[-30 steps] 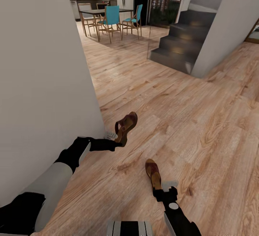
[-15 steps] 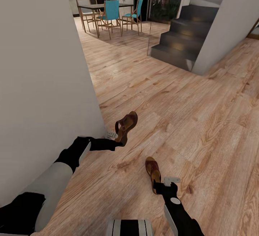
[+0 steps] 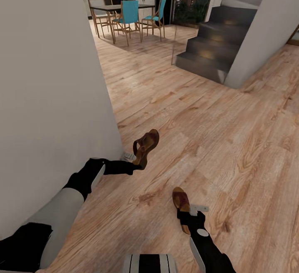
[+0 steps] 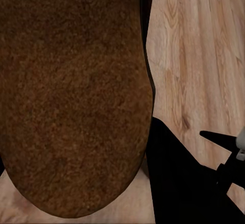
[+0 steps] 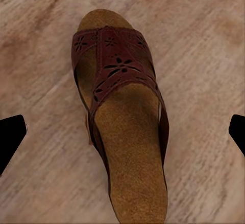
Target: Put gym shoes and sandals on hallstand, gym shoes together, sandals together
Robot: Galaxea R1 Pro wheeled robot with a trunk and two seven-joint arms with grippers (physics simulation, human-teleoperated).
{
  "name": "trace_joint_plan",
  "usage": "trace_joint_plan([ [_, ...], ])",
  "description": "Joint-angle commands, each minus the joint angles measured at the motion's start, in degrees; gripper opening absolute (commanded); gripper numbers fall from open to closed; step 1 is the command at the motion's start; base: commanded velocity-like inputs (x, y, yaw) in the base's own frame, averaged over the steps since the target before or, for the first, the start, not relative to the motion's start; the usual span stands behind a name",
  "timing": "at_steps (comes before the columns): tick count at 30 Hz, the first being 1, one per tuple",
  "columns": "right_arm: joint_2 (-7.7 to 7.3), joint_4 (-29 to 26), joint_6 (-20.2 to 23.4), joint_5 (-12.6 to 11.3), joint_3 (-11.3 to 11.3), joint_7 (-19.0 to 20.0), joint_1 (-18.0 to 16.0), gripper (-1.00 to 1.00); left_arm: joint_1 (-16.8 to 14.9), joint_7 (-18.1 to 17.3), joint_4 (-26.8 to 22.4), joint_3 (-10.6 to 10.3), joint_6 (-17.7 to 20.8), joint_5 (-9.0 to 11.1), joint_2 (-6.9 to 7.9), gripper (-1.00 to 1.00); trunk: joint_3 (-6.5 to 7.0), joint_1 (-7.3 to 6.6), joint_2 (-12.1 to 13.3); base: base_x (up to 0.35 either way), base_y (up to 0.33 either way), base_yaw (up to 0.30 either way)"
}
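Note:
One brown sandal [image 3: 146, 144] hangs tilted above the corridor floor [image 3: 216, 131], its heel end pinched in my left gripper [image 3: 133, 161], which is shut on it close to the white wall. Up close, that sandal's sole [image 4: 71, 96] covers most of the left wrist view. The other sandal [image 3: 180, 200] lies flat on the wood planks, toe pointing away from me. My right gripper [image 3: 189, 215] is over its middle, open. The sandal [image 5: 120, 127] lies between the two spread black fingertips [image 5: 11, 132]. The gym shoes and the hallstand are out of view.
A white wall [image 3: 50, 77] runs close along my left arm. Dark grey stairs [image 3: 211, 44] rise at the back right, beside a slanted white wall. A dining table with teal and wooden chairs [image 3: 124, 15] stands far back. Open wood floor stretches ahead and to the right.
My right gripper has advanced until its fingers straddle the floor sandal's middle. The head view has shifted slightly. The left arm holds its sandal in the same place.

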Motion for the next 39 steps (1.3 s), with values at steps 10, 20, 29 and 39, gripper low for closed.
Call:
trace_joint_plan([
  [10,-0.14,-0.12,0.09,0.56,-0.31,-0.02,-0.01,1.00,-0.03,-0.09,-0.14,-0.05,0.13,-0.11,0.01,-1.00,-0.04,0.00,-0.01,0.014,0.012,0.000],
  [20,-0.17,-0.12,0.09,0.55,-0.38,-0.10,-0.01,1.00,-0.22,-0.58,-0.17,-0.11,0.46,-0.03,-0.01,-1.00,-2.57,0.23,-0.13,0.000,0.000,0.000],
  [29,-0.17,-0.13,0.09,0.56,-0.27,-0.10,-0.01,1.00,-0.68,-1.19,-2.00,-0.05,0.66,0.54,-0.08,-1.00,-5.37,0.46,-0.25,0.000,0.000,0.039],
  [39,-0.17,0.91,-0.14,0.75,-0.21,-0.18,-0.01,1.00,-0.59,-1.23,-2.08,0.07,0.64,0.60,0.01,-1.00,-8.48,0.72,-0.39,0.000,0.000,0.077],
])
